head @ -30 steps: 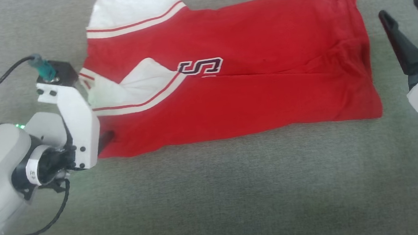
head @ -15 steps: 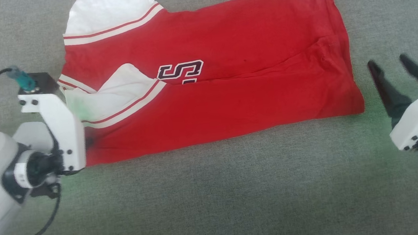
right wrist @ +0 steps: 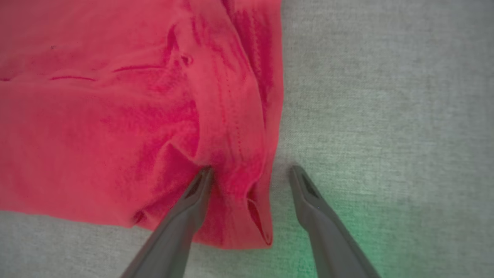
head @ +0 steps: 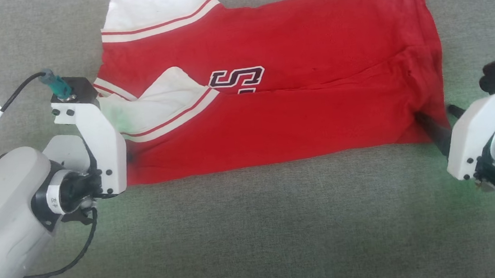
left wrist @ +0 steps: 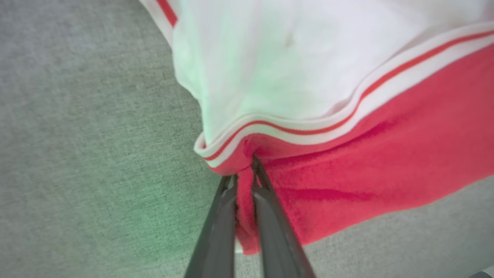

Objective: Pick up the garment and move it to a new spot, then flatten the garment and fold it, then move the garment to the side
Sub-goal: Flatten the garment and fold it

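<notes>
As the left gripper pinches shut on a corner of the red jersey T-shirt, the right gripper arrives open astride its hem, likely grasping next.

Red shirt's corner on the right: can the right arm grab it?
Likely yes: the right arm's jaws stand open astride a corner of the garment, one finger against the cloth, the other over bare grey surface.
</notes>
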Controlling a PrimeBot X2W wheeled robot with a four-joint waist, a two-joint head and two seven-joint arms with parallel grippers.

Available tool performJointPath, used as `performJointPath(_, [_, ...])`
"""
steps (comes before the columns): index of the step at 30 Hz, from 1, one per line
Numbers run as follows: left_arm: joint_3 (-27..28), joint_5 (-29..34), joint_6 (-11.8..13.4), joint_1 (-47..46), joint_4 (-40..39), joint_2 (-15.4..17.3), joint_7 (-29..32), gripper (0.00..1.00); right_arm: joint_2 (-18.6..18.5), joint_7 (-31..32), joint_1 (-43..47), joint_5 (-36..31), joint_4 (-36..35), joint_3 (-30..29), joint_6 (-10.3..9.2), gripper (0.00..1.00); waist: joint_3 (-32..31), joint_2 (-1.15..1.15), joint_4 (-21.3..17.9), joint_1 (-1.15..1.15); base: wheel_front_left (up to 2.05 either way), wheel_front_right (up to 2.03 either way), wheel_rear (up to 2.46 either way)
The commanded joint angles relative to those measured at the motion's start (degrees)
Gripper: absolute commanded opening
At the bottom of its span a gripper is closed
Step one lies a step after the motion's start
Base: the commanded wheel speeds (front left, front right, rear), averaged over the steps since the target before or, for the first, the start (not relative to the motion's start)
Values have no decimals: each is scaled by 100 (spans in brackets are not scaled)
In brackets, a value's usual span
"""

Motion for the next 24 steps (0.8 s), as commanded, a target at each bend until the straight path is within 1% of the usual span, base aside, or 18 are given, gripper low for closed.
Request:
performJointPath(1, [-232, -29, -61, 250, 33, -201, 77, 0, -10, 88, -63, -55, 106, 29, -3, 100, 12, 0, 35, 0, 0, 0, 0])
performJointPath(3, [-244, -12, -106, 239, 62, -243, 49, 0, -36, 332, -98, -123, 374, 90, -3, 100, 23, 0, 79, 0, 0, 0, 0])
performJointPath(4, [-240, -14, -110, 238, 86, -258, 34, 0, -56, 451, -119, -131, 489, 146, -4, 67, 25, 0, 97, 0, 0, 0, 0])
performJointPath(5, [-242, -13, -125, 239, 103, -273, 19, 0, -68, 576, -125, -120, 571, 191, -4, 39, 26, 0, 116, 0, 0, 0, 0])
performJointPath(6, [-243, -11, -153, 241, 122, -278, 9, 0, -114, 668, -125, -150, 622, 227, -4, 0, 25, 0, 135, 0, 0, 0, 0])
performJointPath(10, [-223, -20, -185, 260, 170, -263, -33, 0, -218, 832, -206, -59, 642, 261, -4, 0, 10, 0, 180, 0, 0, 0, 0])
performJointPath(14, [-182, -45, -176, 259, 104, -173, -12, 0, -389, 1110, -215, 118, 462, 336, -4, 0, -45, 0, 210, 0, 0, 0, 0])
performJointPath(19, [-168, 22, 42, 227, -195, 112, 144, 0, -694, 1467, -147, 423, 22, 361, -4, 0, -141, 0, 256, 0, 0, 0, 0])
performJointPath(24, [-141, 43, 313, 242, -741, 396, 272, 0, -961, 1890, 133, 761, -574, 271, -5, 0, -216, 0, 314, 0, 0, 0, 0])
